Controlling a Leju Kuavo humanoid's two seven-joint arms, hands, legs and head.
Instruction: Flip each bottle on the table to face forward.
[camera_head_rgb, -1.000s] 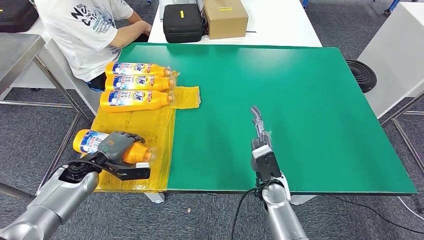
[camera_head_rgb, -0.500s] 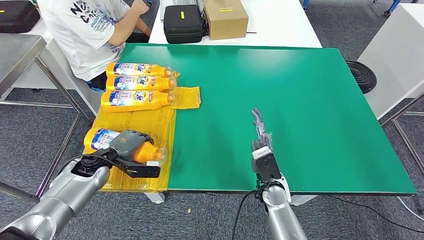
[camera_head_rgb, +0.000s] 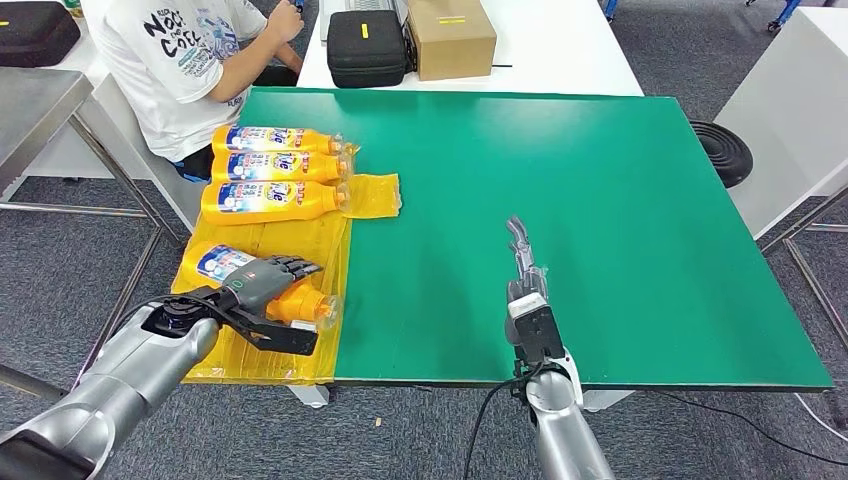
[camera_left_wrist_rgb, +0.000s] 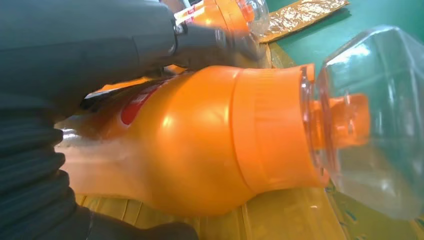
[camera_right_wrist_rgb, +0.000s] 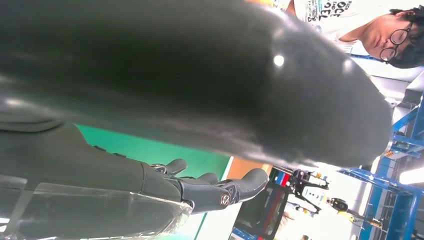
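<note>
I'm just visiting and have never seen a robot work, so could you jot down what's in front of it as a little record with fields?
Surface: green table top with a yellow plastic sheet along its left edge
Lying in a row: three orange plastic bottles with blue-and-white labels
Left robot hand: grips a fourth orange bottle with a clear cap, lying on its side
Right robot hand: open, fingers straight, holds nothing
Behind: black case, brown cardboard box
Person: seated person in a white T-shirt
</note>
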